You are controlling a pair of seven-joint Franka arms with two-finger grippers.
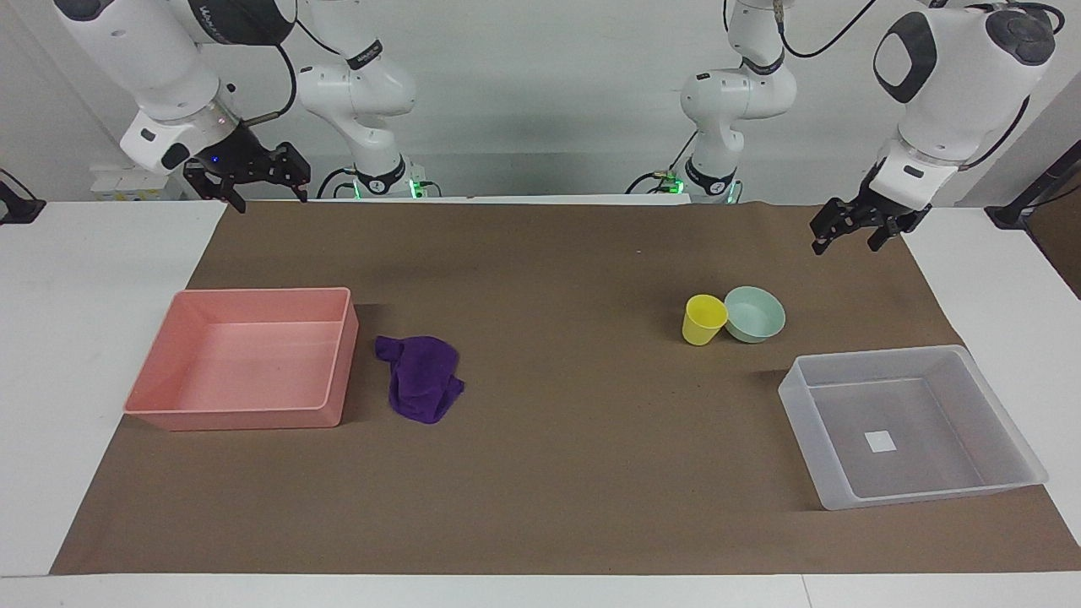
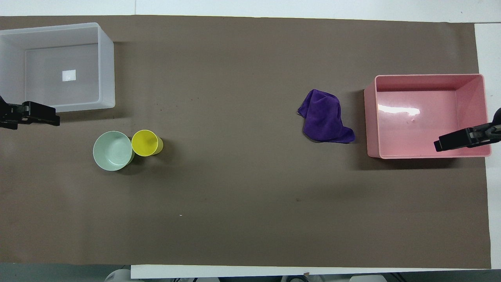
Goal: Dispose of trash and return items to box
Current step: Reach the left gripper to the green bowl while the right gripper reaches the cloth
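A dark-purple cloth rag (image 1: 425, 377) (image 2: 325, 116) lies crumpled on the brown mat beside the pink tub. A yellow cup (image 1: 703, 319) (image 2: 146, 143) stands upright, touching a mint-green bowl (image 1: 754, 313) (image 2: 112, 150). Both are nearer to the robots than the clear-grey box (image 1: 988, 384) (image 2: 106, 66), which is empty, with a white sticker on its floor. My left gripper (image 1: 846, 245) (image 2: 39, 116) hangs open and empty in the air over the mat's edge at the left arm's end. My right gripper (image 1: 270, 199) (image 2: 456, 141) hangs open and empty at the right arm's end.
An opaque pink tub (image 1: 338, 355) (image 2: 370, 117) stands empty at the right arm's end of the mat. The brown mat (image 1: 549, 473) covers most of the white table. Both arms wait raised near their bases.
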